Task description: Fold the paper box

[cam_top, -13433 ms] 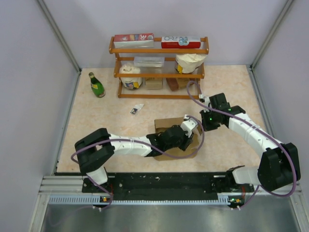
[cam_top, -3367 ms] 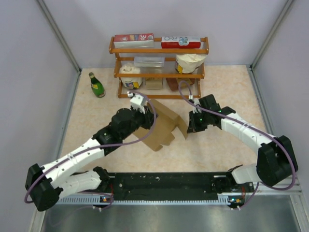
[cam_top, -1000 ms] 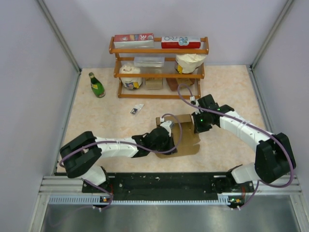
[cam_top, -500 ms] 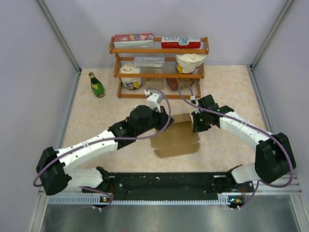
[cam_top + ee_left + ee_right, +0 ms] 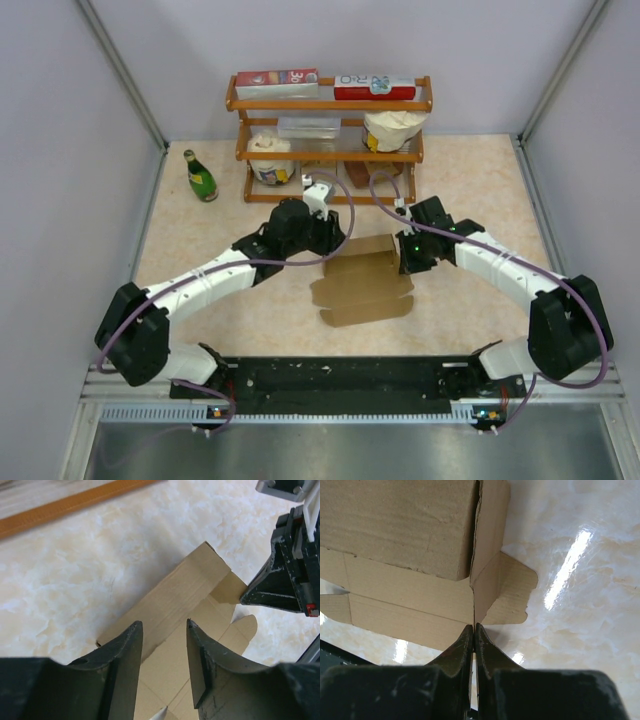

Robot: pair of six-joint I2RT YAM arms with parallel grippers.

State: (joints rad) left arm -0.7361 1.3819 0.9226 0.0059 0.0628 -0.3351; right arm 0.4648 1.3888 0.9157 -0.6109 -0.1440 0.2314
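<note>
Right wrist view: the right gripper [image 5: 474,629] pinches shut on 1 upright side flap of the paper box [image 5: 400,530], spread ahead of its jaws; the left gripper [image 5: 164,626] hovers parted just above the rear panel, empty; light, easily creased cardboard, probably best gripped at flap edges.

Green bottle [image 5: 200,176] beside wooden shelf [image 5: 330,105]

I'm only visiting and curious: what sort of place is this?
Likely a lab test cell: blank walls enclose a stone-look table, a mounting rail carries the left arm and right arm, and a wooden rack holds groceries.
</note>
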